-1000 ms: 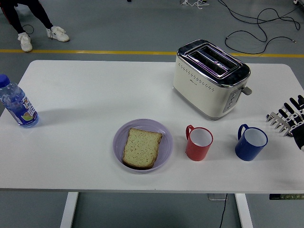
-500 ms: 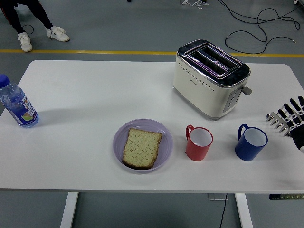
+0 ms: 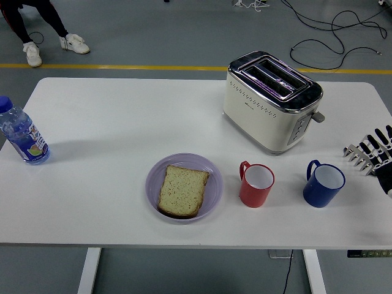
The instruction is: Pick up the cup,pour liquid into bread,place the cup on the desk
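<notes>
My right hand point(image 3: 373, 154) sits at the right edge of the frame, fingers spread and empty; over the last second it has drifted slightly rightward, so I judge no reach has begun. Nearest it, lower right, stands the blue cup point(image 3: 323, 184), then the red cup point(image 3: 256, 184), 2 candidates. The bread point(image 3: 182, 190) lies on the purple plate point(image 3: 211, 171), lower centre. The toaster point(image 3: 271, 101) is behind.

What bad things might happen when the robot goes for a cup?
The right hand is at the table's right edge, nearest the blue cup, and could knock it over. The red cup stands close by and might get bumped. The pour could miss the bread and spill past the purple plate.
</notes>
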`<state>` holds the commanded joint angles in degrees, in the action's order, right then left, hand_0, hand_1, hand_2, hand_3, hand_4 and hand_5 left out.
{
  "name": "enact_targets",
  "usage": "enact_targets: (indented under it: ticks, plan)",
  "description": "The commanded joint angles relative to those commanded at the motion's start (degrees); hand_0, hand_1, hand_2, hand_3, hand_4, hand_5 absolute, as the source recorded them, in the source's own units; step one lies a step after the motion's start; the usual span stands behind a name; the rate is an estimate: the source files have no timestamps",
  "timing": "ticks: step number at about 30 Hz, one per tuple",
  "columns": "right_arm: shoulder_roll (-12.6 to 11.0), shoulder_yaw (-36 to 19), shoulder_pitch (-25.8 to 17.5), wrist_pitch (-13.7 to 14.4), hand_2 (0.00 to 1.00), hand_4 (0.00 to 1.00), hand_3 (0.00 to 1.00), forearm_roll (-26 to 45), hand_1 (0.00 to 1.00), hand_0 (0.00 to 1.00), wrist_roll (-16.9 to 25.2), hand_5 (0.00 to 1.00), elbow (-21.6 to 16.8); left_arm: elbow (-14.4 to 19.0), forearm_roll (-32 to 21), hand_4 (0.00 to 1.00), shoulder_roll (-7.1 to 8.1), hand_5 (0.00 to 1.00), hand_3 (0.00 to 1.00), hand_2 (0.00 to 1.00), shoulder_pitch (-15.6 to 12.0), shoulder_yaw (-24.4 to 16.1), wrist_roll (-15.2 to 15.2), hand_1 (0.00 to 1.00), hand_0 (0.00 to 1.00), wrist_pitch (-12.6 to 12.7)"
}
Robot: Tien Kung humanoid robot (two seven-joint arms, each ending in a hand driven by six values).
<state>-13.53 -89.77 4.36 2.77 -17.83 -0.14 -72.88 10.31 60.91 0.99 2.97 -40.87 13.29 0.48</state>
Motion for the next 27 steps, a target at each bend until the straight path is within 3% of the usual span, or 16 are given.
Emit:
enact_targets:
  ticks: [27]
  plan:
    - [0.1,-2.6,0.5,1.5,0.633,0.574,0.594,0.3,0.597,0.636,-0.2,0.165,-1.5,0.0,0.7,0.34,0.25,0.94,0.608,0.716,0.6,-0.3,0.0,0.694,0.655,-0.1]
